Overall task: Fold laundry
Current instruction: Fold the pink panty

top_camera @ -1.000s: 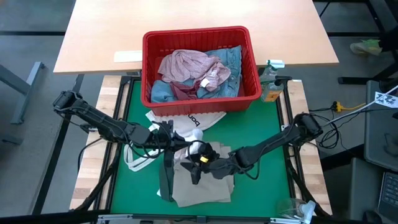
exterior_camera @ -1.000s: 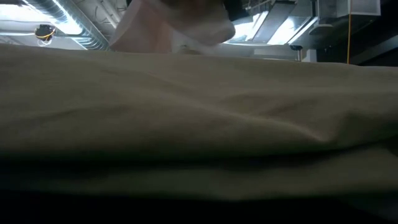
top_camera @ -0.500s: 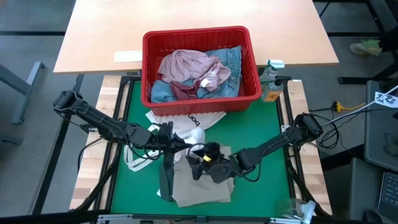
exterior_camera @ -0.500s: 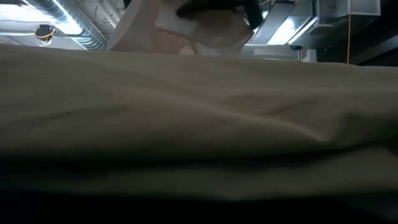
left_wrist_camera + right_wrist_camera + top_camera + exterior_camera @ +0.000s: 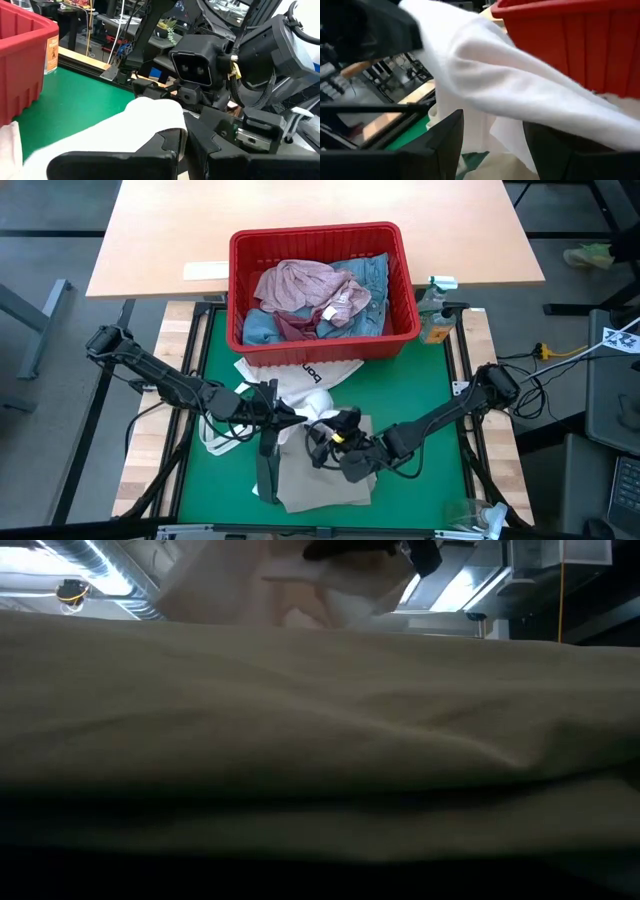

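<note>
Both hands meet mid-counter over the beige trousers [image 5: 325, 475]: the left hand [image 5: 288, 418] clamps a white sock [image 5: 322, 419], the right hand [image 5: 318, 442] spread beside it. The red basket [image 5: 322, 242] sits at the far edge.

A robotics lab – green-matted bench [image 5: 420, 395] (framed), exposed ceiling ducts [image 5: 110, 585], cables.

The high view looks straight down on the whole surface [image 5: 420, 395]. The low view sits so near the trousers [image 5: 320, 740] that they fill most of it. Each wrist view faces the sock [image 5: 150, 117] closely; the left also shows the basket [image 5: 22, 65].
</note>
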